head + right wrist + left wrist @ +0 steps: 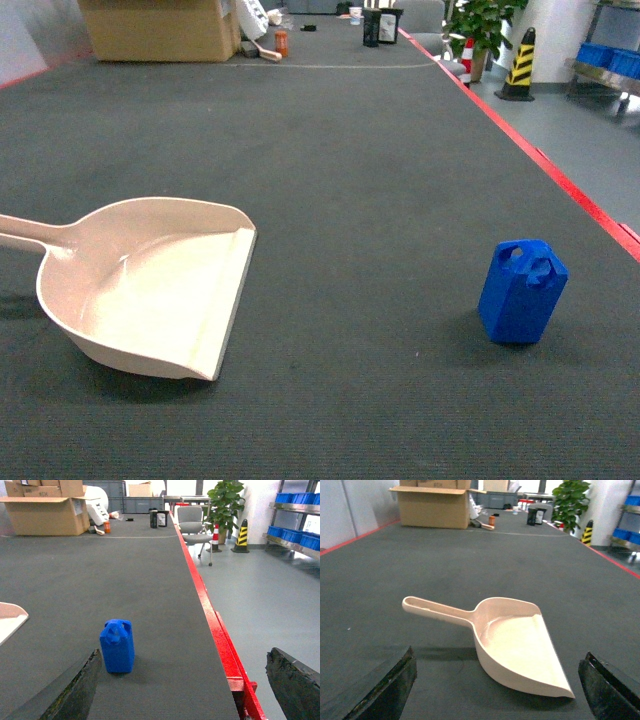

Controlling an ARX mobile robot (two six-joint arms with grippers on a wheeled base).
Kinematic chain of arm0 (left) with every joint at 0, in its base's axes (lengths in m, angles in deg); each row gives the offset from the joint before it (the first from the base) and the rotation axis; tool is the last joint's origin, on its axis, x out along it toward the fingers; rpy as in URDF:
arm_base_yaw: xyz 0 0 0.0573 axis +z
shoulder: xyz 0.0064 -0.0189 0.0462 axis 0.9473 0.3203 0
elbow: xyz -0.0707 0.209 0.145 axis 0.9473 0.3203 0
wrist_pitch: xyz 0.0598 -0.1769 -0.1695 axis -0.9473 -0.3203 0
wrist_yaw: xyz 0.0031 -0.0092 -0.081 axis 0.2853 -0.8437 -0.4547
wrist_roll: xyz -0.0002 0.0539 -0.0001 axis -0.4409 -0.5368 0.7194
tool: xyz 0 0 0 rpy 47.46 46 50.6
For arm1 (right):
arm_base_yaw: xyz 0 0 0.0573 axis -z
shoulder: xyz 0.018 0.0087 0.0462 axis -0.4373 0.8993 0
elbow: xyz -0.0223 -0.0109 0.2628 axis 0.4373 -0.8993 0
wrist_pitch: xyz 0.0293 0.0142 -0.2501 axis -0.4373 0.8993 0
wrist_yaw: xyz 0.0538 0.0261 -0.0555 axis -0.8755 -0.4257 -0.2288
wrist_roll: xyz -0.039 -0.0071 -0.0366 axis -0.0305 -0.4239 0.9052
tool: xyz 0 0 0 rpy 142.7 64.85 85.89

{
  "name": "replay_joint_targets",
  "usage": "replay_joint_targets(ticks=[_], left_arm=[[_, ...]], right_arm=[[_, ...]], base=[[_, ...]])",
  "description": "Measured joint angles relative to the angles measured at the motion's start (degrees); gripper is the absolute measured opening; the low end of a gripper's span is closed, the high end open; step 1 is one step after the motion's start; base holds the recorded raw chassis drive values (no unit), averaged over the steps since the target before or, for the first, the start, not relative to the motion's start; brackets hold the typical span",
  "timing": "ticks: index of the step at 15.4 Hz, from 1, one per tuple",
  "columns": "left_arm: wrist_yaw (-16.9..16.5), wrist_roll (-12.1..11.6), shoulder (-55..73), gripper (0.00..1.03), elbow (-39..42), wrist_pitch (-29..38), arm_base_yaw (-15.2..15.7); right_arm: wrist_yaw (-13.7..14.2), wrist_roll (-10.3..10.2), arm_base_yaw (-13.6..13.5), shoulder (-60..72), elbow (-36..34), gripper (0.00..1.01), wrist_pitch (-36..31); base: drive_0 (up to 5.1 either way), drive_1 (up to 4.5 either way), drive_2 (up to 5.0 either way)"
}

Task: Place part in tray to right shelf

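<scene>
Your stock on the dark worktop (340,150): one beige tray (150,290), lower left of the head view, empty, handle running off the left edge. One blue part (522,292), upright, lower right, well apart from the tray. Your left claw (495,690) gapes wide in front of the tray; your right claw (182,690) gapes wide, the part just beside its left finger.
</scene>
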Motion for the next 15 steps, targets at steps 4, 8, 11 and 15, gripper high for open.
replay_joint_targets(ticks=[4, 8, 11, 15], left_arm=[[5.88, 17.2, 26.51, 0.98, -7.67, 6.78, -0.02], [-10.34, 33.42, 60.3, 0.98, -15.37, 33.31, 9.9], [-15.54, 42.86, 84.59, 0.98, -25.99, 45.07, 13.33], [-18.29, 48.15, 102.18, 0.98, -35.65, 45.81, 15.32]], right_arm=[[0.0, 0.02, 0.0, 0.0, 0.0, 0.98, 0.07], [-0.02, 0.02, 0.0, 0.0, 0.0, 0.98, 0.04], [-0.02, 0.02, 0.0, 0.0, 0.0, 0.98, 0.02], [-0.02, 0.02, 0.0, 0.0, 0.0, 0.98, 0.02]], base=[[0.0, 0.0, 0.0], [0.0, 0.0, 0.0], [0.0, 0.0, 0.0], [0.0, 0.0, 0.0]])
